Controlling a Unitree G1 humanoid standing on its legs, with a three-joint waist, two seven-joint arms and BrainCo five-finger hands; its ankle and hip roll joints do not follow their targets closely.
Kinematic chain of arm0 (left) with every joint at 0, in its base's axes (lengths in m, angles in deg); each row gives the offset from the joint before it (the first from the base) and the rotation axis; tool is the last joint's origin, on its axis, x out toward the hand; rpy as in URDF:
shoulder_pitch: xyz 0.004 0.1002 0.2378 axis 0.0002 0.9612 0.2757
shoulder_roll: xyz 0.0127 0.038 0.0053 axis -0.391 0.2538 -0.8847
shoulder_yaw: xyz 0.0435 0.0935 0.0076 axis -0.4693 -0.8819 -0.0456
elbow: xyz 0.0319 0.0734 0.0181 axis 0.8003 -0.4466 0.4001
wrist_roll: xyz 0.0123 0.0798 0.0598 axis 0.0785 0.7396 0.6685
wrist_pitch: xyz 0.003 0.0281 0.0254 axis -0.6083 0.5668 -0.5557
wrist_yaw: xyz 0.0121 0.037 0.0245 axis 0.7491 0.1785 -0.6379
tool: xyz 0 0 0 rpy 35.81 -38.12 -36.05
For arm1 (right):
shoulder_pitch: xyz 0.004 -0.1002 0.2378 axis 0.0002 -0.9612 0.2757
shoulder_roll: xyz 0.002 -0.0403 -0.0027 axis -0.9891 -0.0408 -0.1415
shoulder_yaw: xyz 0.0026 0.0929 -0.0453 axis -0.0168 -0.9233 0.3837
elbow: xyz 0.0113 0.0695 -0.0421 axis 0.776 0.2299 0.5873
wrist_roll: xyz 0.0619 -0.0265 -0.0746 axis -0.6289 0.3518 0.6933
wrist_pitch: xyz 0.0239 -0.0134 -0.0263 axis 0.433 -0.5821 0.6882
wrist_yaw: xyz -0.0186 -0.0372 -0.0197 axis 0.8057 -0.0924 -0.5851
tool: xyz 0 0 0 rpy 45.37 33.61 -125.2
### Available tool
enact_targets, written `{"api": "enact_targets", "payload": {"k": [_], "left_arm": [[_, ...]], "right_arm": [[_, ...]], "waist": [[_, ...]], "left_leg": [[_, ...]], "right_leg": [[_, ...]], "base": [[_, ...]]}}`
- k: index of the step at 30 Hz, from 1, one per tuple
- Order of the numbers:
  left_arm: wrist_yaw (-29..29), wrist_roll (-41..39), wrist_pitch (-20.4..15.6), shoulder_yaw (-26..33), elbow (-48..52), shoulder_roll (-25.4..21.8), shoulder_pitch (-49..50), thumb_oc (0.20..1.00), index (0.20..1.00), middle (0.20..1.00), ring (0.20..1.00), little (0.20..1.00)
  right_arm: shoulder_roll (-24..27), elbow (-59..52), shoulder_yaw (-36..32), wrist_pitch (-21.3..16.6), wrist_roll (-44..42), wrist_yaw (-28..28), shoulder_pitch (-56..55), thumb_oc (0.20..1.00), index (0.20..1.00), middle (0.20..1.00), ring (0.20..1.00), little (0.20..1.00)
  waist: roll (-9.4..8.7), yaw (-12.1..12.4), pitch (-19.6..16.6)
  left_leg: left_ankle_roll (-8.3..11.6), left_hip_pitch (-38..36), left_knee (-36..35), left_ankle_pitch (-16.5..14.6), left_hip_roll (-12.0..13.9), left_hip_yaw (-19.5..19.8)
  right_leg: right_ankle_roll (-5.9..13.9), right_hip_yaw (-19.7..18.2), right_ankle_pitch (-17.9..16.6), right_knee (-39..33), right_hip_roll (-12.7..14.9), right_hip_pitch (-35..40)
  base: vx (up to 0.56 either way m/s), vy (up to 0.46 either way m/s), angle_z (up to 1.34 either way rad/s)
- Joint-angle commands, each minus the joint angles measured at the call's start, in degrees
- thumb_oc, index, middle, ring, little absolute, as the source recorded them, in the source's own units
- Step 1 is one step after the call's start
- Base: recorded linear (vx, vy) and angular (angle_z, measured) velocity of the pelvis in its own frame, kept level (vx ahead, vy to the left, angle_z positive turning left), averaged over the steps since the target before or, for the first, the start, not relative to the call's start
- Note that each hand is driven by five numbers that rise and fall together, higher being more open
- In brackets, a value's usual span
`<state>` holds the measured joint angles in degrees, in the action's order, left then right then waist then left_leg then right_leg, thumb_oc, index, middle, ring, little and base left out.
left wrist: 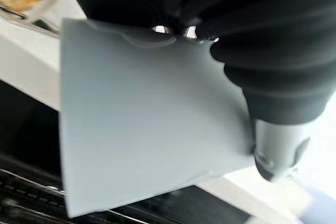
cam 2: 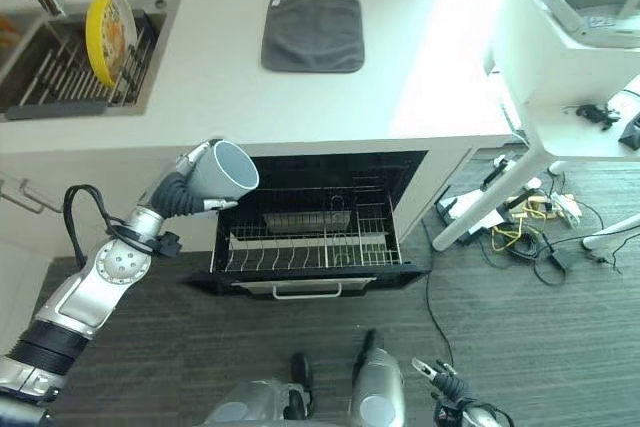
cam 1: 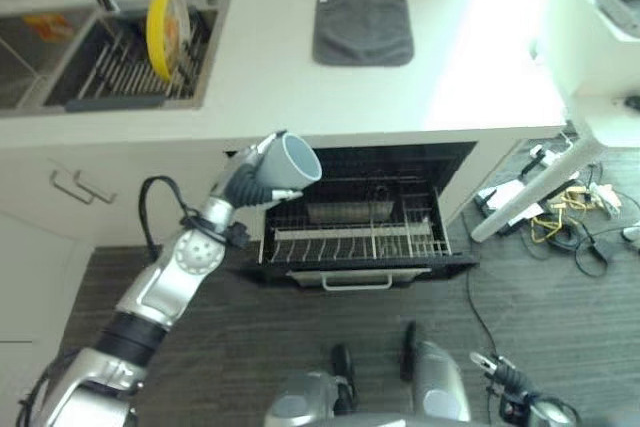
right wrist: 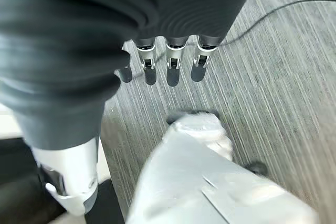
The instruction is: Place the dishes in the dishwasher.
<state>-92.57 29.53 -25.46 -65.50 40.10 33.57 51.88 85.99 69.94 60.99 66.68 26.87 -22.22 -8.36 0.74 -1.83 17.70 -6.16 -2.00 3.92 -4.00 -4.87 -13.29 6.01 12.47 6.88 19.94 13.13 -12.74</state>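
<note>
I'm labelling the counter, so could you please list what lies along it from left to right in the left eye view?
Sink → yellow plate standing in the rack → dark grey cloth.

— What do we see of the dishes?
— A grey-blue cup (cam 1: 292, 163) tipped on its side, mouth toward the open dishwasher (cam 1: 360, 217), above its left side. A yellow plate (cam 1: 165, 32) stands upright in the sink rack (cam 1: 120, 67).
</note>
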Motion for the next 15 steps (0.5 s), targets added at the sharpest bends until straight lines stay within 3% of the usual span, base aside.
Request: {"api": "enact_targets", "payload": {"k": [1,2,3,4,6,8,10,15], "left_arm": [[-4.2,-1.0,-2.5,1.1,5.0,1.3,-1.8,0.2,0.2,0.2,0.2,0.2],[-4.0,-1.4,-2.6,1.0,5.4,1.8,-1.8,0.2,0.2,0.2,0.2,0.2],[-3.7,-2.0,-2.8,1.0,5.9,2.1,-1.8,0.2,0.2,0.2,0.2,0.2],[-3.2,-2.5,-2.8,1.0,6.5,1.9,-1.9,0.2,0.2,0.2,0.2,0.2],[-1.5,-3.9,-1.6,0.3,6.4,0.8,-4.3,0.2,0.2,0.2,0.2,0.2],[-1.2,-3.5,-0.6,-0.4,5.9,0.4,-5.9,0.2,0.2,0.2,0.2,0.2],[-1.7,-3.5,0.2,-1.0,5.3,0.2,-6.3,0.2,0.2,0.2,0.2,0.2],[-1.7,-2.7,-0.2,-1.2,5.4,0.5,-6.0,0.2,0.2,0.2,0.2,0.2]], "right_arm": [[1.4,2.4,0.8,-1.1,1.4,-0.5,1.7,1.0,1.0,1.0,1.0,1.0],[2.0,2.4,1.2,-0.9,0.5,0.5,2.0,1.0,1.0,1.0,1.0,1.0],[2.8,2.7,1.5,-1.0,-2.7,1.7,2.5,1.0,1.0,1.0,1.0,1.0],[3.4,2.7,0.9,-1.1,-3.7,1.3,2.5,1.0,1.0,1.0,1.0,1.0],[4.2,1.7,-1.2,-0.8,-4.8,2.4,2.2,1.0,1.0,1.0,1.0,1.0],[4.0,2.2,-2.2,0.3,-6.5,1.4,1.7,1.0,1.0,1.0,1.0,1.0],[2.6,2.4,-2.5,-0.1,-2.8,1.1,1.0,1.0,1.0,1.0,1.0,1.0],[1.0,3.2,-1.6,-0.4,-2.7,2.2,0.8,1.0,1.0,1.0,1.0,1.0]], "waist": [[0.84,-0.2,0.3],[0.73,0.4,0.7],[1.21,0.8,0.6],[1.91,0.7,0.6],[2.5,-0.6,0.1],[2.75,-1.0,-0.6],[2.79,-1.5,-1.2],[2.82,-1.4,-1.9]], "left_leg": [[6.61,4.1,13.5,-5.1,8.6,2.4],[7.49,6.7,16.9,-3.6,8.5,5.0],[7.95,7.0,13.6,-2.6,8.8,7.2],[9.28,6.8,9.8,0.3,10.7,7.2],[10.39,5.0,3.9,3.1,12.9,5.5],[10.66,3.0,0.1,4.0,13.2,4.2],[10.32,1.2,-2.9,4.2,12.9,2.7],[9.97,0.1,-3.7,3.7,12.8,1.4]], "right_leg": [[1.06,-1.2,-2.9,-10.4,-1.9,12.2],[0.19,-2.0,-2.8,-11.1,-2.6,12.8],[0.04,-2.4,-2.5,-11.4,-3.3,13.1],[-0.05,-2.3,-1.7,-11.3,-3.6,13.6],[0.77,-1.4,-1.6,-12.3,-2.4,14.5],[1.9,-0.3,-2.2,-12.4,-1.2,14.5],[2.75,0.3,-3.4,-13.5,-0.1,14.5],[3.38,0.7,-4.6,-15.6,0.3,15.1]], "base": [[0.1,-0.119,0.14],[0.09,0.045,0.21],[0.1,0.146,0.24],[0.14,0.275,-0.12],[0.15,0.309,-0.48],[0.1,0.179,-0.27],[0.07,0.068,-0.33],[0.02,-0.011,-0.12]]}}
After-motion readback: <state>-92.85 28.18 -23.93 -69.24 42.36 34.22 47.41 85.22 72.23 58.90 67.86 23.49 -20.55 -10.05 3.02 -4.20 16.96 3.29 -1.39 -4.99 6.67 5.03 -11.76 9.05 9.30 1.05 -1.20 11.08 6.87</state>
